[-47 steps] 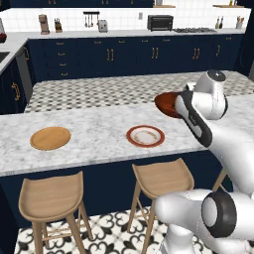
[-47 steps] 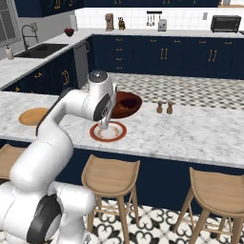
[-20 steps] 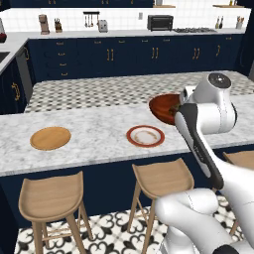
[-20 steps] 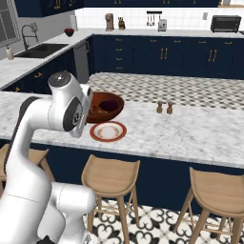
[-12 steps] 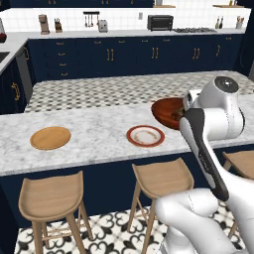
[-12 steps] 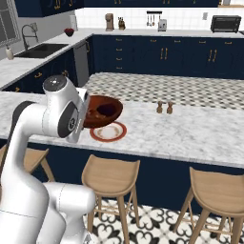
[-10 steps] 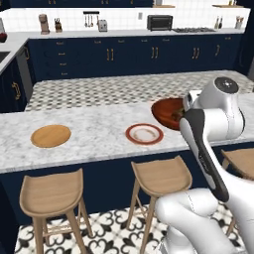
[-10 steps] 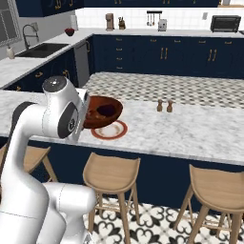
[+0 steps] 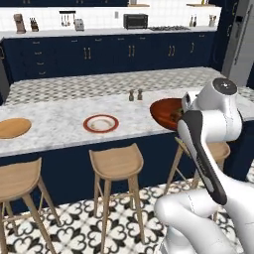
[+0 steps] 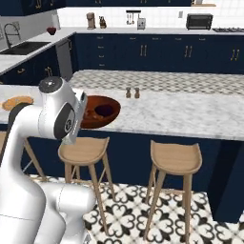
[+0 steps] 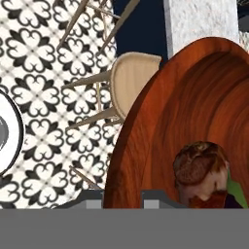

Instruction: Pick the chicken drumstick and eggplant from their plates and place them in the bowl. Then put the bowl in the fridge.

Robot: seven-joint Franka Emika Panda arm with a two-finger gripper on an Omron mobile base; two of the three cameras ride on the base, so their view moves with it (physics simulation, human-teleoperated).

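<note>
My gripper (image 11: 124,198) is shut on the near rim of the reddish-brown bowl (image 11: 160,116). It holds the bowl (image 9: 165,112) in the air at the island counter's front edge, beside my arm's wrist. Inside the bowl lie the brown chicken drumstick (image 11: 200,164) and the dark eggplant (image 10: 103,110). The red-rimmed plate (image 9: 100,123) and the orange-tan plate (image 9: 12,127) rest bare on the counter to the left. The grey fridge (image 9: 242,44) stands at the far right of the left base view.
Two small shakers (image 9: 135,94) stand on the marble island counter (image 9: 59,116). Wooden stools (image 10: 175,159) line its front over a patterned tile floor. Navy cabinets run along the back wall, with a toaster oven (image 9: 135,20) on the worktop.
Both base views have shifted as the base moved right: the plates slid left in the picture and the fridge came into sight. The bowl stays in my grip.
</note>
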